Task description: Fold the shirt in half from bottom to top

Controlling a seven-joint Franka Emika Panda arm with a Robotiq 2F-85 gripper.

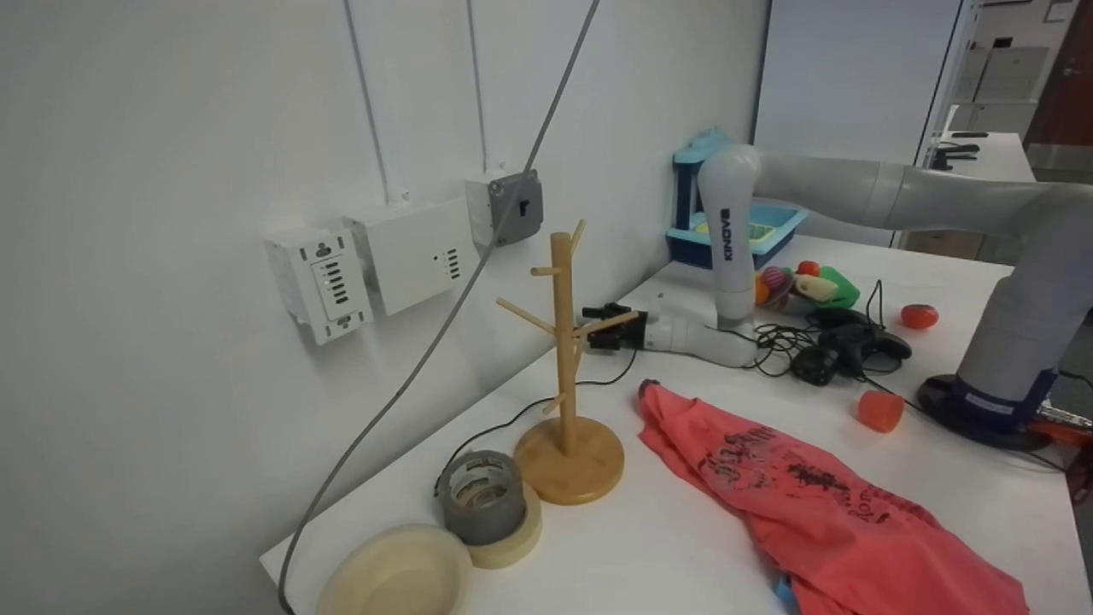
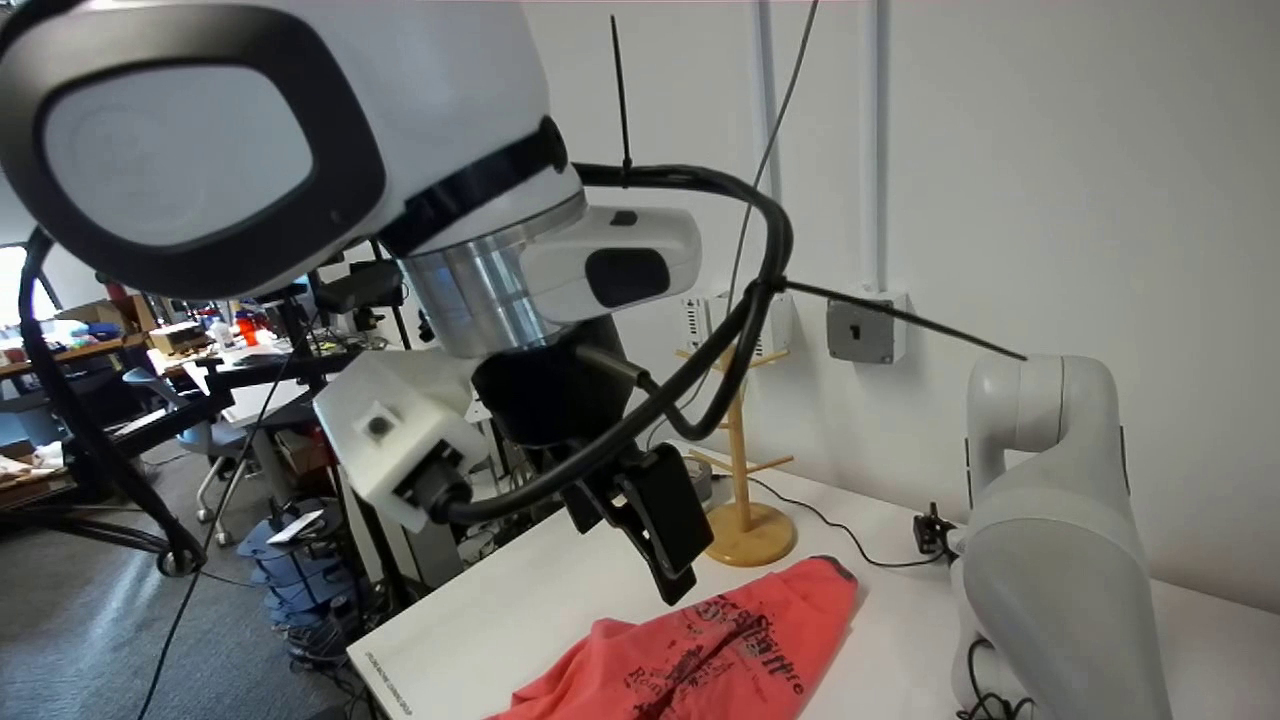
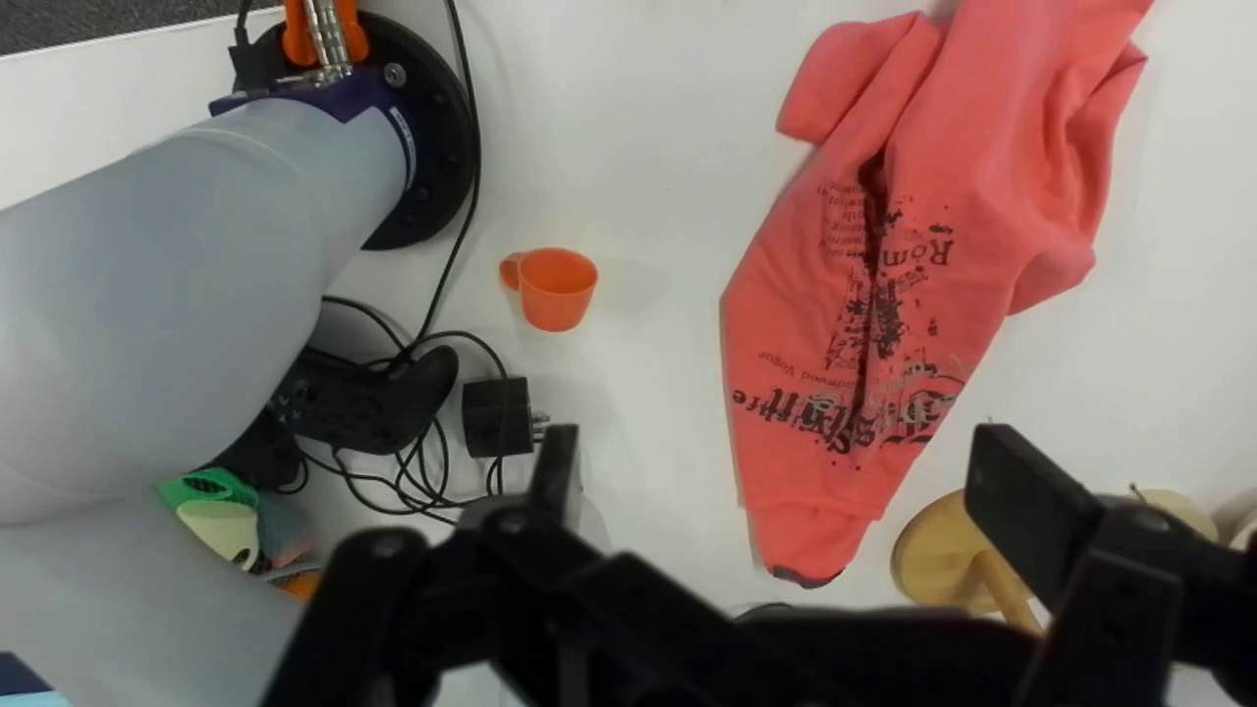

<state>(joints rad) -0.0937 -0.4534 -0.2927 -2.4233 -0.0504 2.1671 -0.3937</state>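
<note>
flanking the shirt [image 1: 820,504] are a mug stand [image 1: 565,376] and orange cup [image 1: 880,412].

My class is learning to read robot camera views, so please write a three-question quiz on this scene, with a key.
1. True or false: the gripper is open and apart from the shirt.
2. Of these, which is nearest the shirt's dark-edged end? A: orange cup; B: wooden stand; C: pale bowl.
3. What word is printed on the second arm?
Key: 1. true; 2. B; 3. KINOVA.
</note>
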